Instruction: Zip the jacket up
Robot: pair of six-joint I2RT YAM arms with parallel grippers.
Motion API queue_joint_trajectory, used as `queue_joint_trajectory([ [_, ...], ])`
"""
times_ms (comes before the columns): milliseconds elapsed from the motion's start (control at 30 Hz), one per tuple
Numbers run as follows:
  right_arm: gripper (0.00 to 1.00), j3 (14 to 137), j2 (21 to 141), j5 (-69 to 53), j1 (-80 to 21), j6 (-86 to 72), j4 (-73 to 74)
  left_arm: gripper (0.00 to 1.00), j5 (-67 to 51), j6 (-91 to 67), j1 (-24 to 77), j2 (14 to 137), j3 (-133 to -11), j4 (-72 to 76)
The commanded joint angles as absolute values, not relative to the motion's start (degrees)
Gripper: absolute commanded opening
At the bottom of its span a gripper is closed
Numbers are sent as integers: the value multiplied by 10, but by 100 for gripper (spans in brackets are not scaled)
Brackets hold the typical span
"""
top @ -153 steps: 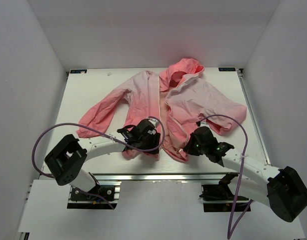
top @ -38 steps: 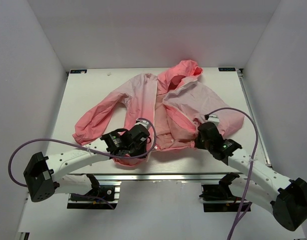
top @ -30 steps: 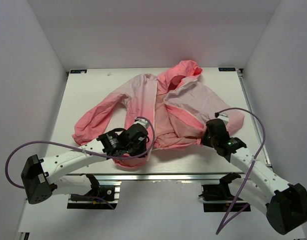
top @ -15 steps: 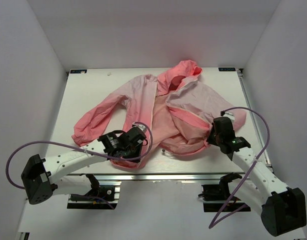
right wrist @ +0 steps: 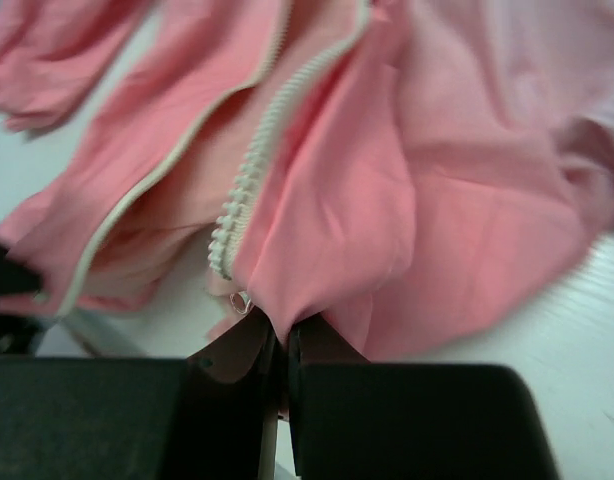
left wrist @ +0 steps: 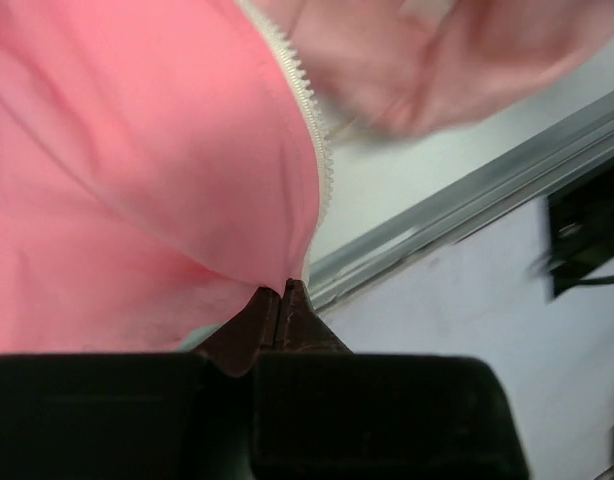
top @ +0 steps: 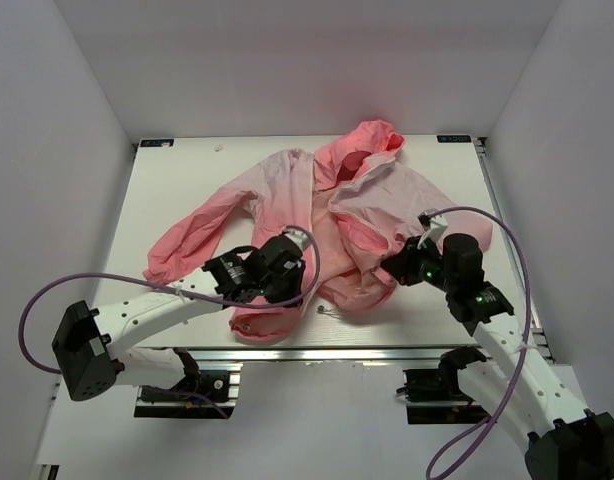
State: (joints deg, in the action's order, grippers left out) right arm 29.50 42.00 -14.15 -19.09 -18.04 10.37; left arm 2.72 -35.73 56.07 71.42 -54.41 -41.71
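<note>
On the white tabletop (top: 177,190) the jacket (top: 372,200) lies open, its hood (top: 372,135) toward the far edge. The left gripper (left wrist: 283,290) is clenched on the lower edge of one front panel, right beside the white zipper (left wrist: 312,140) teeth. The right gripper (right wrist: 283,325) pinches the other panel's lower corner, next to the zipper's bottom end, the fabric there bunched in folds.

Coral-to-pale-pink jacket (top: 287,190), white zipper (right wrist: 249,180)

Left gripper (left wrist: 283,293), right gripper (right wrist: 280,336): both closed.
</note>
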Motion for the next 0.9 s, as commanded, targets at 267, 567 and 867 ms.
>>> queue_joint_trajectory([
  [267,0,385,479,-536,-194,-115,64,0,4,-290,520,668,-614,-193],
  [567,0,396,500,-630,-200,-72,49,0,-47,-289,518,670,-603,-110],
  [867,0,361,505,-470,-248,-115,-91,0,-49,-316,517,647,-581,-89],
])
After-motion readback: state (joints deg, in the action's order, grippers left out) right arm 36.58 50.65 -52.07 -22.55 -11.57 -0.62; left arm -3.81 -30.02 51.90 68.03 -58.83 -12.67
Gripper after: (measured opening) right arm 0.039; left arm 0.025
